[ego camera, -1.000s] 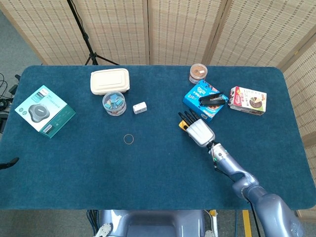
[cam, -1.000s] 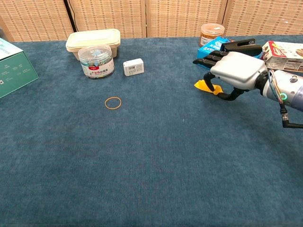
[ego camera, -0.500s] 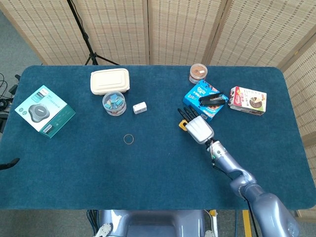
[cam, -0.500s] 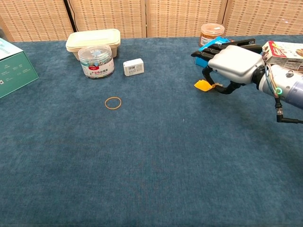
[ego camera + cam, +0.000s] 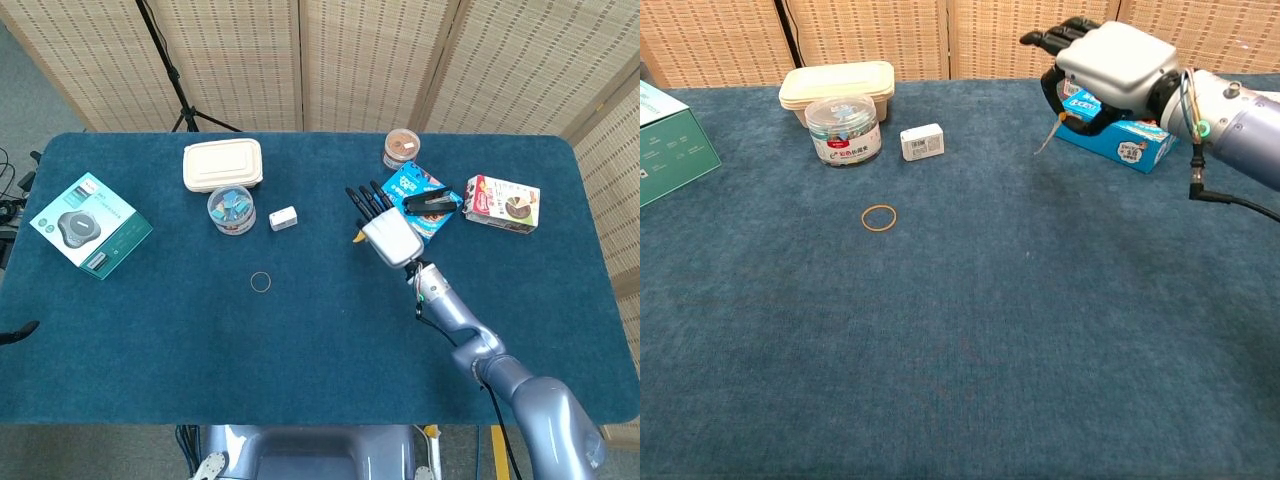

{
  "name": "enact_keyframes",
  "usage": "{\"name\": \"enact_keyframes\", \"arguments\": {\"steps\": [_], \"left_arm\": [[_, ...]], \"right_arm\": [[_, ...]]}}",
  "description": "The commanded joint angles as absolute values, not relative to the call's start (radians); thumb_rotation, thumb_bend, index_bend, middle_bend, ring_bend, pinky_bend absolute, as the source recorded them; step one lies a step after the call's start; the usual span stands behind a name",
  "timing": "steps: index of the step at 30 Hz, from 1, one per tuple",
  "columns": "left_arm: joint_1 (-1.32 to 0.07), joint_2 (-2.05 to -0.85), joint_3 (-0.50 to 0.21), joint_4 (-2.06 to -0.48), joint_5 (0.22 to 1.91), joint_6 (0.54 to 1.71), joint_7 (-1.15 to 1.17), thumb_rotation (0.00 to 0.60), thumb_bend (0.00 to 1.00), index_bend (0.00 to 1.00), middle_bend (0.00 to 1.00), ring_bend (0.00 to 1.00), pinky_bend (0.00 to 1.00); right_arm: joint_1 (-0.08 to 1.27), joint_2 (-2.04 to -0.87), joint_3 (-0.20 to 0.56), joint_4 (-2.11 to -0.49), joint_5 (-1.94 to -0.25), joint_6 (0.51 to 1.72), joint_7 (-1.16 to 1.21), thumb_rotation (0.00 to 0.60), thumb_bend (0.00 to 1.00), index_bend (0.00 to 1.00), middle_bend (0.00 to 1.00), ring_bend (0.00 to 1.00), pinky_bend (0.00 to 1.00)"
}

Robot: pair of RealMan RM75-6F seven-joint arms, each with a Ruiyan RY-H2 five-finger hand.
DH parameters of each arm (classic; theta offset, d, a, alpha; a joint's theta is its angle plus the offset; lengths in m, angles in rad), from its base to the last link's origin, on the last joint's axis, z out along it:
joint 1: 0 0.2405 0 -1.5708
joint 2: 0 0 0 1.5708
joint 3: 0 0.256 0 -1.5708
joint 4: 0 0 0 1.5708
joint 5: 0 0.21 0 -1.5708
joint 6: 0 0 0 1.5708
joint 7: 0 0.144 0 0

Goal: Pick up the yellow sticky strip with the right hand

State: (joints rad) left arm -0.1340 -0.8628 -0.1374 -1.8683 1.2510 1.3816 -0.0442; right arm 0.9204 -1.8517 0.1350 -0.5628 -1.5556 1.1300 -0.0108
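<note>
My right hand (image 5: pixel 386 236) (image 5: pixel 1110 62) is lifted well above the blue table (image 5: pixel 320 340), in front of the blue snack box. It pinches the yellow sticky strip (image 5: pixel 357 238) (image 5: pixel 1045 140) between thumb and finger. The strip hangs clear of the cloth below the hand; in the chest view it shows edge-on as a thin pale sliver. The other fingers point away toward the back of the table. Of the left hand only a black fingertip shows, at the left edge of the head view.
A blue box (image 5: pixel 405 190) (image 5: pixel 1123 142) with a black stapler (image 5: pixel 432 201) lies right behind the hand, with a brown jar (image 5: pixel 400 148) and a snack box (image 5: pixel 503 203) nearby. A rubber band (image 5: pixel 879 217), small white box (image 5: pixel 922 141), clear tub (image 5: pixel 843 128), cream lunchbox (image 5: pixel 836 84) and teal box (image 5: pixel 90 225) lie to the left.
The right hand has risen off the table and moved toward the back, taking the yellow strip up with it. The strip no longer lies on the cloth.
</note>
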Motion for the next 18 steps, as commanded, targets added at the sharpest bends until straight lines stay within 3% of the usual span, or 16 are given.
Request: {"name": "enact_keyframes", "arguments": {"steps": [1, 5, 7, 8, 12, 14, 18], "left_arm": [[-0.13, -0.861, -0.136, -1.865, 1.256, 1.385, -0.054, 0.6, 0.0, 0.0, 0.0, 0.0, 0.0], [-0.129, -0.859, -0.133, -1.859, 1.263, 1.382, -0.066, 0.6, 0.0, 0.0, 0.0, 0.0, 0.0], [-0.129, -0.858, -0.13, -1.857, 1.27, 1.38, -0.067, 0.6, 0.0, 0.0, 0.0, 0.0, 0.0], [-0.129, -0.858, -0.128, -1.857, 1.274, 1.38, -0.068, 0.6, 0.0, 0.0, 0.0, 0.0, 0.0], [-0.126, -0.859, -0.12, -1.858, 1.294, 1.384, -0.07, 0.6, 0.0, 0.0, 0.0, 0.0, 0.0], [-0.123, -0.858, -0.115, -1.861, 1.308, 1.389, -0.07, 0.6, 0.0, 0.0, 0.0, 0.0, 0.0], [-0.11, -0.859, -0.099, -1.866, 1.348, 1.41, -0.074, 0.6, 0.0, 0.0, 0.0, 0.0, 0.0]], "right_arm": [[0.935, -1.821, 0.174, -0.616, -1.529, 1.159, -0.032, 0.6, 0.53, 0.62, 0.0, 0.0, 0.0], [0.919, -1.772, 0.192, -0.7, -1.518, 1.199, -0.042, 0.6, 0.53, 0.62, 0.0, 0.0, 0.0], [0.904, -1.742, 0.193, -0.751, -1.519, 1.222, -0.046, 0.6, 0.52, 0.53, 0.0, 0.0, 0.0], [0.894, -1.726, 0.193, -0.779, -1.519, 1.235, -0.045, 0.6, 0.49, 0.47, 0.0, 0.0, 0.0], [0.84, -1.653, 0.191, -0.923, -1.505, 1.271, -0.061, 0.6, 0.09, 0.06, 0.0, 0.0, 0.0], [0.809, -1.613, 0.189, -1.003, -1.496, 1.291, -0.086, 0.6, 0.01, 0.0, 0.0, 0.0, 0.0], [0.743, -1.531, 0.189, -1.177, -1.467, 1.327, -0.14, 0.6, 0.0, 0.0, 0.0, 0.0, 0.0]]}}
